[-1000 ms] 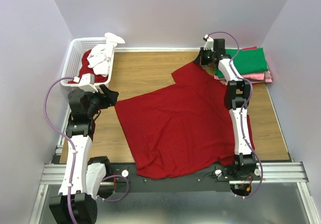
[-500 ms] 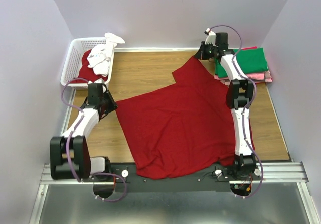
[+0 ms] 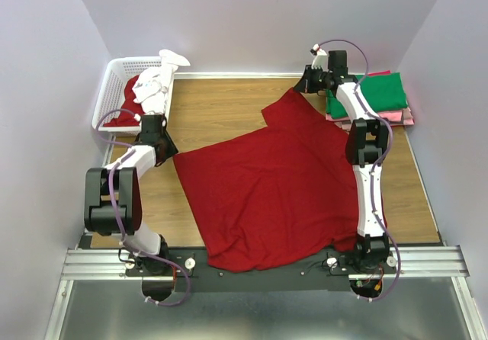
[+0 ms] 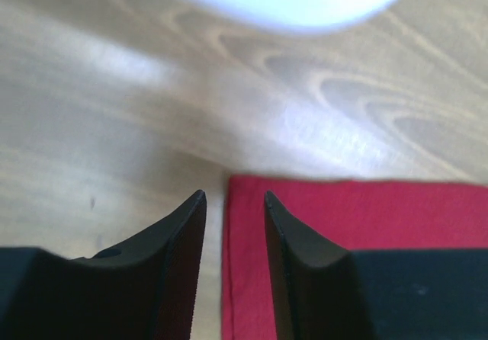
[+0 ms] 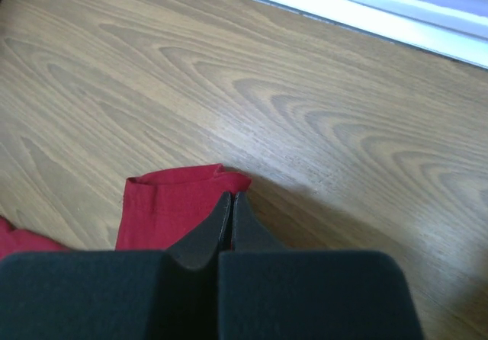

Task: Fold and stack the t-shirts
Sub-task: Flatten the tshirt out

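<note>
Pinching red t-shirt (image 3: 274, 187) corner w/ R end effector (image 5: 231, 196) – L end effector (image 4: 234, 195) narrow gap, over edge

One basket (image 3: 107, 88), one spread red t-shirt (image 3: 267, 195), one folded stack (image 3: 385, 92), two arms (image 3: 366, 180).

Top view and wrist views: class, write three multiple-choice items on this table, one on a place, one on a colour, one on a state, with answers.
1. Where is the basket?
A) far left corner
B) far right corner
C) near edge

2. What colour tops the folded stack?
A) white
B) green
C) blue

3. How is the left gripper?
A) shut on the basket
B) shut on the folded stack
C) open over the red shirt edge

Answers:
A, it sits by the far left walls.
B, green cloth shows on top.
C, its jaws stand apart astride the hem.
</note>
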Tool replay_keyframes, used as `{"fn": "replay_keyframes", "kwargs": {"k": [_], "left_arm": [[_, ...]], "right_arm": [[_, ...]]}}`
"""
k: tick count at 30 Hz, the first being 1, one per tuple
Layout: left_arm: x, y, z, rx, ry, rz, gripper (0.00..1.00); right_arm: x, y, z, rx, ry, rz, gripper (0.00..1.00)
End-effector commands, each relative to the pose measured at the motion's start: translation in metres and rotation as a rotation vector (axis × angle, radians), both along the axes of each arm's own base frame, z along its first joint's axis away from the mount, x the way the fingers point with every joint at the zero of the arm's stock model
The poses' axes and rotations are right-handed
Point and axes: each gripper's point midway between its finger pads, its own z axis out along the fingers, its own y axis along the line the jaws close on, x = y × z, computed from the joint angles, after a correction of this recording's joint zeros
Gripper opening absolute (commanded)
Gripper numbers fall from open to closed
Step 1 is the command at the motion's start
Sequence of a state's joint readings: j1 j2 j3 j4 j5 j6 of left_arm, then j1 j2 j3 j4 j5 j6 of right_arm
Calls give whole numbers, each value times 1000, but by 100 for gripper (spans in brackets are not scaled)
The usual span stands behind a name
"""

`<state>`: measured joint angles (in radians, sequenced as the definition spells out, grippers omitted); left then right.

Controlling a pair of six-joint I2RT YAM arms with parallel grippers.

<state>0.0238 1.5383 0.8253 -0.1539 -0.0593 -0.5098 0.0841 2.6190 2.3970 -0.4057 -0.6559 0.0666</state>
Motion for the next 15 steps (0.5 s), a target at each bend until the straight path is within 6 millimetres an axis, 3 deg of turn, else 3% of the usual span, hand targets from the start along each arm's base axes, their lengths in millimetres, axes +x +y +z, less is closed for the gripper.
{"fn": "replay_keyframes", "kwargs": {"k": [1,11,15], "left_arm": [[20,2,-8,27,5,2,42],[4,-6,-37,15,107,-28,37],[-4,-14,-54,23,187,-46,20]], "right_arm": [[-8,8,29,31,-20,28,0],[-19,8,26,28,2,40,0],[-22,8,29,30,5,42,0]]}}
